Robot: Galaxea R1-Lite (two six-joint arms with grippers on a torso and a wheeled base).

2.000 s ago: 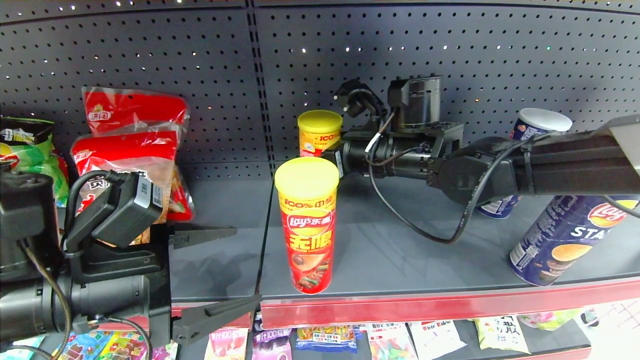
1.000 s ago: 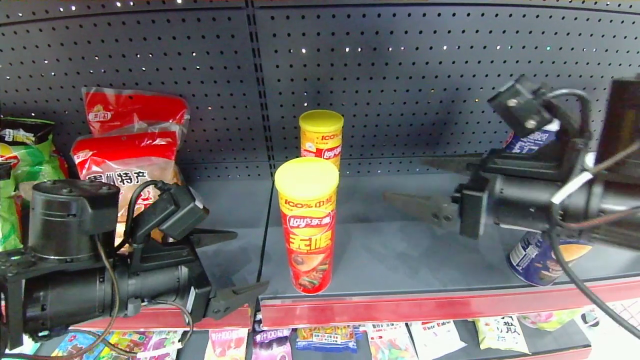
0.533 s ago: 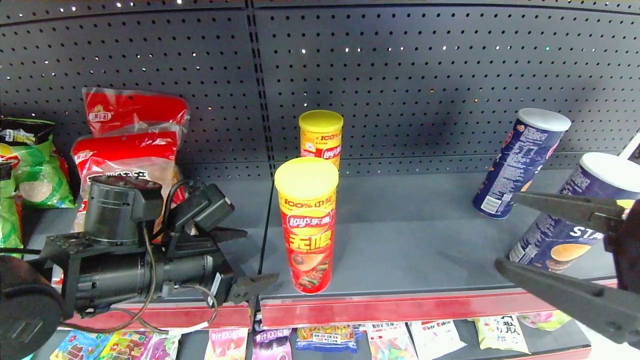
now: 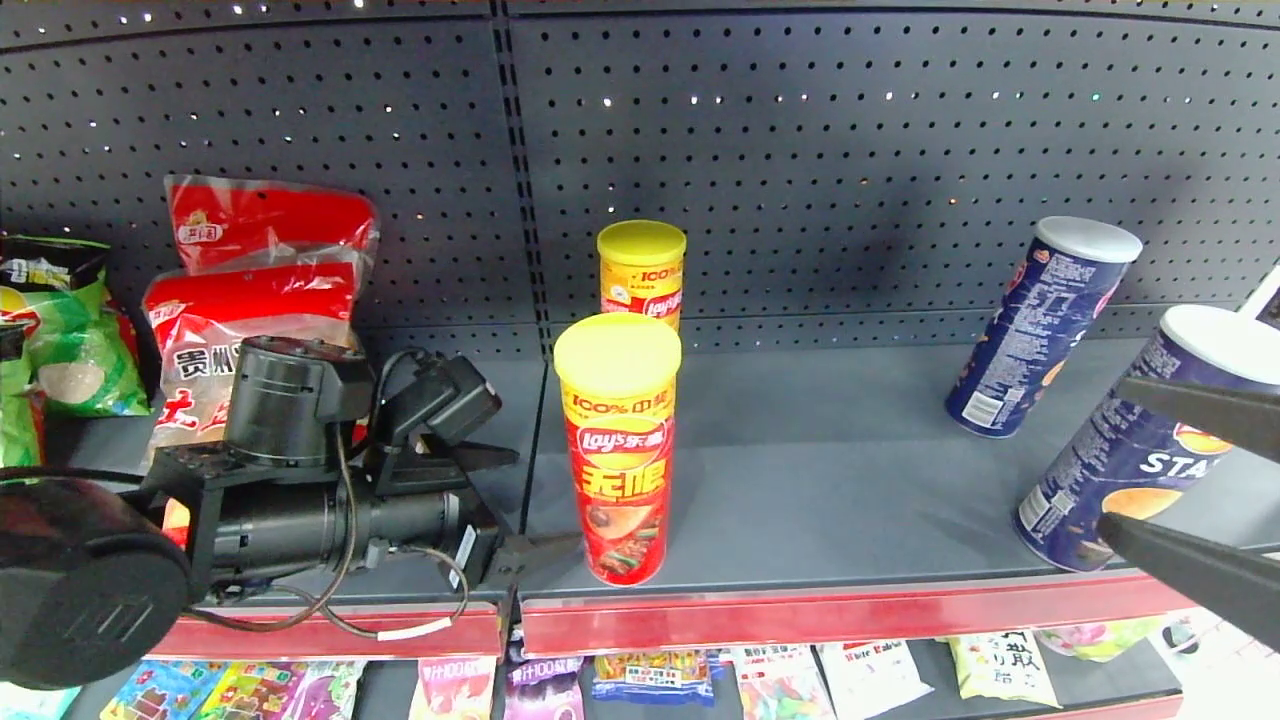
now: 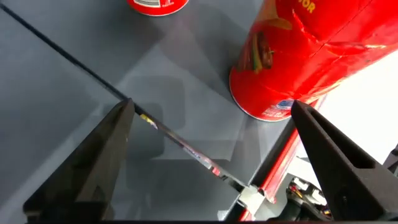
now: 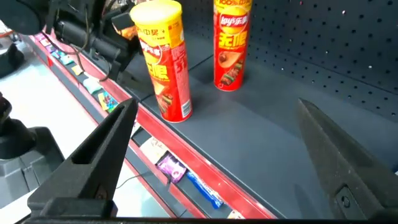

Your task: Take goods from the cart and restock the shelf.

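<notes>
Left gripper [image 4: 548, 498], fingers spread and empty, sits just beside the tall red yellow-lidded crisp can [image 4: 620, 460] at the front edge of the grey metal shelf [image 4: 800, 500], where a sideways brush could topple it.

Ahead of the jaws rises a dark pegboard wall [image 4: 850, 180], pinpricks of light showing through some holes. Under the left jaws lies a grey shelf [image 4: 800, 500] with a red front strip [image 4: 800, 612]; a lower shelf [image 4: 1100, 685] sits beneath.
</notes>
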